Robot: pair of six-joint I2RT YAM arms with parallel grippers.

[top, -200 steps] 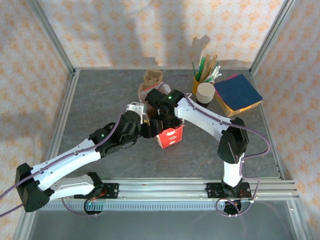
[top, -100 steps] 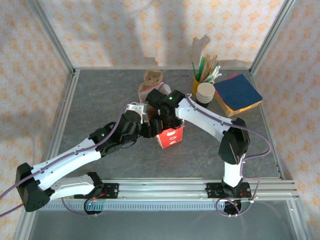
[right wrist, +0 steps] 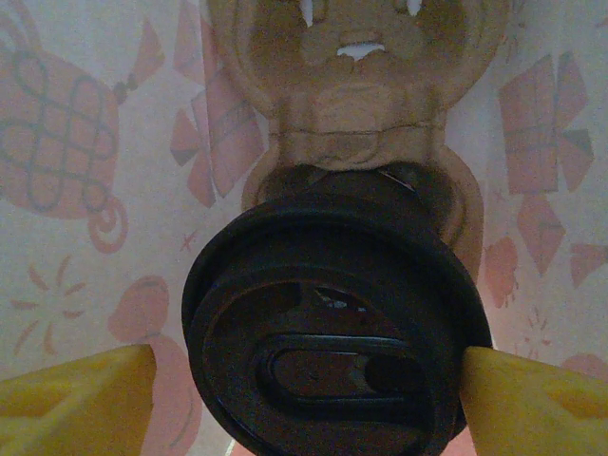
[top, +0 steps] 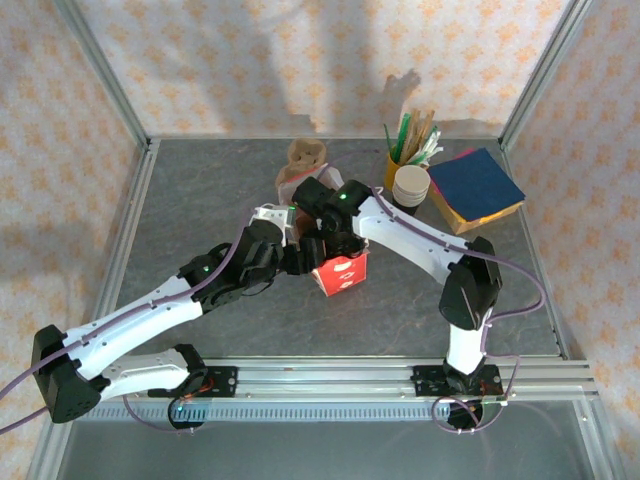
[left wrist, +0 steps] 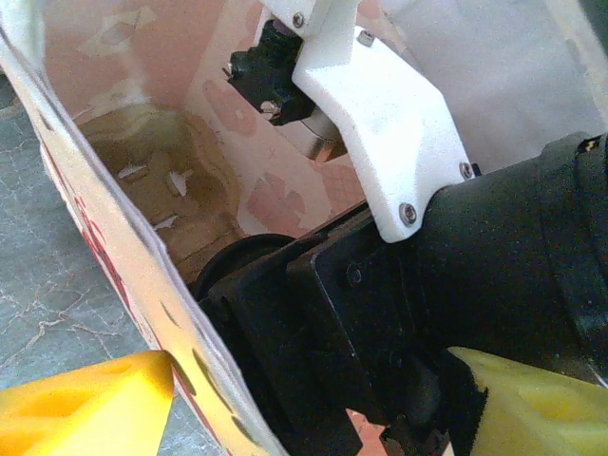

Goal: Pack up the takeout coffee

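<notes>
Takeout coffee (right wrist: 334, 285) sits inside red bag (top: 345, 275). Right gripper (right wrist: 306, 380) straddles its lid; I cannot tell if clamped. Left gripper (left wrist: 309, 380) is spread across the bag wall. I judge a snagging withdrawal could tip the cup.

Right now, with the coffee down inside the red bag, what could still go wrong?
The right claw straddles the lidded coffee cup; lifting crooked might drag it off the brown carrier. The left claw spans the thin wall of the red bag beside the right arm; a bump could tear or tip it.
</notes>
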